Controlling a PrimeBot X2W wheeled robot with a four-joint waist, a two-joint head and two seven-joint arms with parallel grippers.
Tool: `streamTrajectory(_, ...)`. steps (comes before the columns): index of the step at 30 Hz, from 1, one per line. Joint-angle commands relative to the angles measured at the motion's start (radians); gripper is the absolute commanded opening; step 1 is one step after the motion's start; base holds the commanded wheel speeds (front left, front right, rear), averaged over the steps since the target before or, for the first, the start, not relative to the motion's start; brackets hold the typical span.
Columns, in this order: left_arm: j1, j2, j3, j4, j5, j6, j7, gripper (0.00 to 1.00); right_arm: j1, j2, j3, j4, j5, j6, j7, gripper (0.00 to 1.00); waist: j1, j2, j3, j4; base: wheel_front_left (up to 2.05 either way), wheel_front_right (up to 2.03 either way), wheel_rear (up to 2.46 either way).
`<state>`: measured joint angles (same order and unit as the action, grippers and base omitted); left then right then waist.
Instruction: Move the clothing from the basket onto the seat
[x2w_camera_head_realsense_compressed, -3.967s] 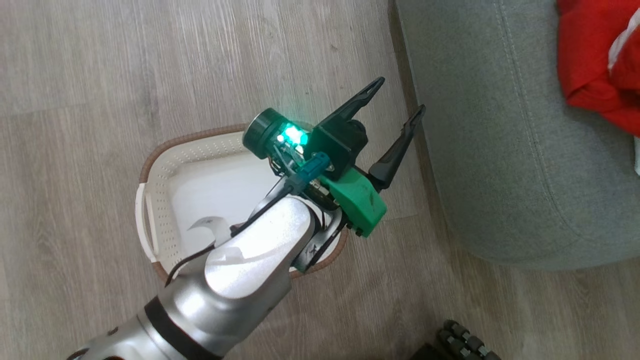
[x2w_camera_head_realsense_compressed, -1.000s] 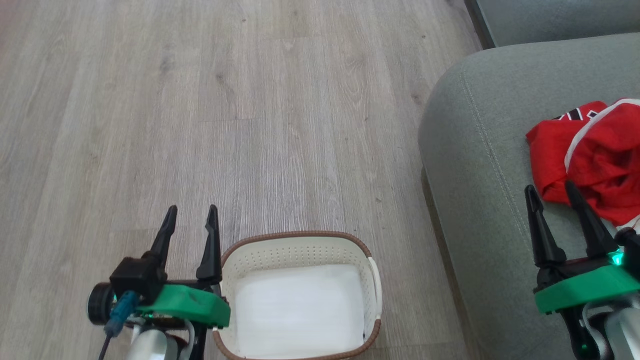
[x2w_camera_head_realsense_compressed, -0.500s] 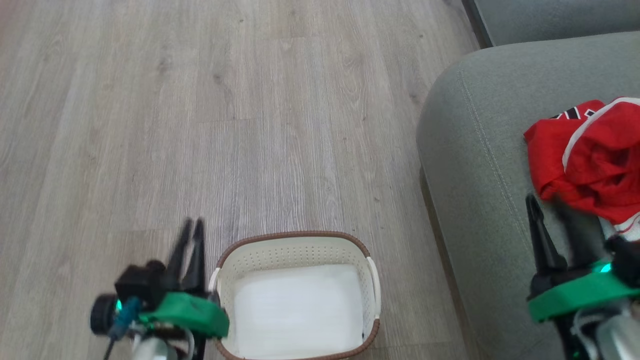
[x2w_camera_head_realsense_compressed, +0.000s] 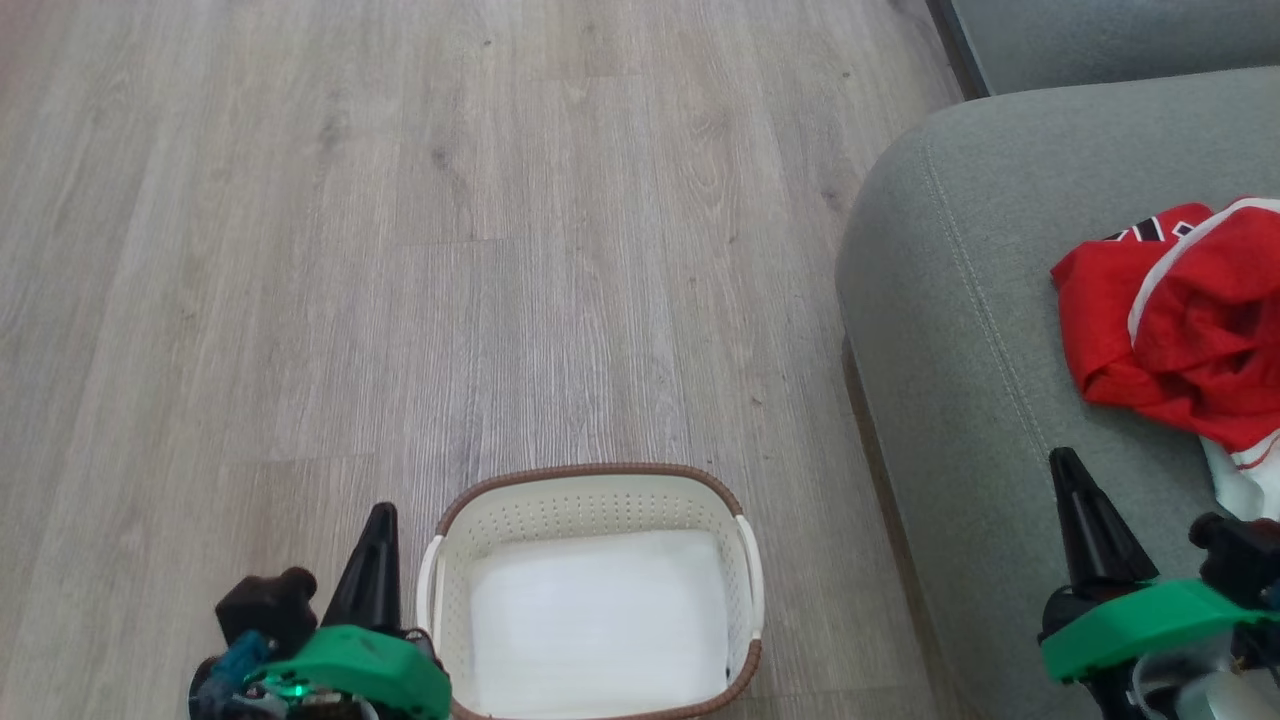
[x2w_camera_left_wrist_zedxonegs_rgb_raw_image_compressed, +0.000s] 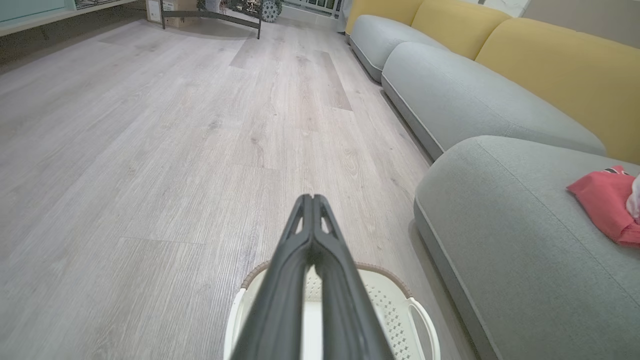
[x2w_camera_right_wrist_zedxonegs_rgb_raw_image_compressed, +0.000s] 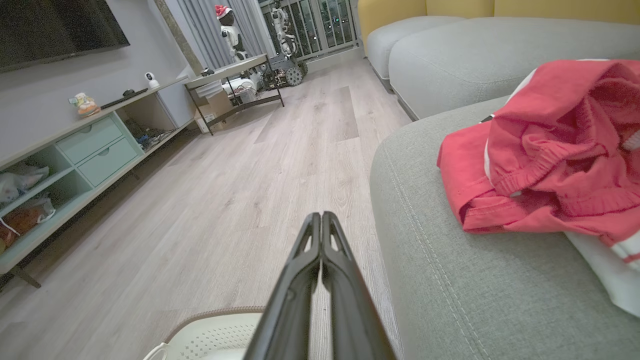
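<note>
The red clothing (x2w_camera_head_realsense_compressed: 1185, 325) with white stripes lies bunched on the grey-green seat (x2w_camera_head_realsense_compressed: 960, 330), also seen as clothing (x2w_camera_right_wrist_zedxonegs_rgb_raw_image_compressed: 545, 165) on the seat (x2w_camera_right_wrist_zedxonegs_rgb_raw_image_compressed: 450, 280) in the right wrist view. The cream basket (x2w_camera_head_realsense_compressed: 590, 500) stands on the floor with nothing in it but its white bottom. My left gripper (x2w_camera_head_realsense_compressed: 380, 520) is shut just left of the basket's rim, holding nothing; its tips (x2w_camera_left_wrist_zedxonegs_rgb_raw_image_compressed: 312, 200) meet above the floor. My right gripper (x2w_camera_head_realsense_compressed: 1065, 465) is shut over the seat's front, below the clothing, with its tips (x2w_camera_right_wrist_zedxonegs_rgb_raw_image_compressed: 320, 217) pressed together.
Pale wood floor (x2w_camera_head_realsense_compressed: 400, 250) stretches ahead and to the left. More grey seat cushions (x2w_camera_left_wrist_zedxonegs_rgb_raw_image_compressed: 450, 95) with yellow backrests (x2w_camera_left_wrist_zedxonegs_rgb_raw_image_compressed: 545, 60) run along the right. A low cabinet (x2w_camera_right_wrist_zedxonegs_rgb_raw_image_compressed: 75, 160) and a metal-legged table (x2w_camera_right_wrist_zedxonegs_rgb_raw_image_compressed: 235, 85) stand far off by the wall.
Both grippers have gone from open to shut and have dropped lower in the head view. The clothing and basket stay where they were.
</note>
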<state>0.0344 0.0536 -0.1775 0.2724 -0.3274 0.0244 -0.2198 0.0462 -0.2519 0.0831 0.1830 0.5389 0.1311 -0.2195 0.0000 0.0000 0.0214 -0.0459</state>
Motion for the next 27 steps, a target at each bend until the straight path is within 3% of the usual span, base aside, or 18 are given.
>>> streamTrajectory(1, -0.048, 0.003, 0.02, -0.03, -0.028, -0.01, 0.007, 0.0, -0.044, -0.004, -0.016, -0.025, 0.026, 0.0, 0.004, 0.0, 0.0, 0.0, 0.0, 0.001, 0.0, 0.0, 0.0)
streamTrajectory(27, -0.07, 0.007, 0.076, -0.029, -0.325, -0.044, 0.076, 0.0, -0.069, 0.04, -0.053, -0.005, 0.272, 0.0, 0.077, 0.0, 0.0, 0.0, -0.004, 0.011, 0.0, 0.0, 0.0)
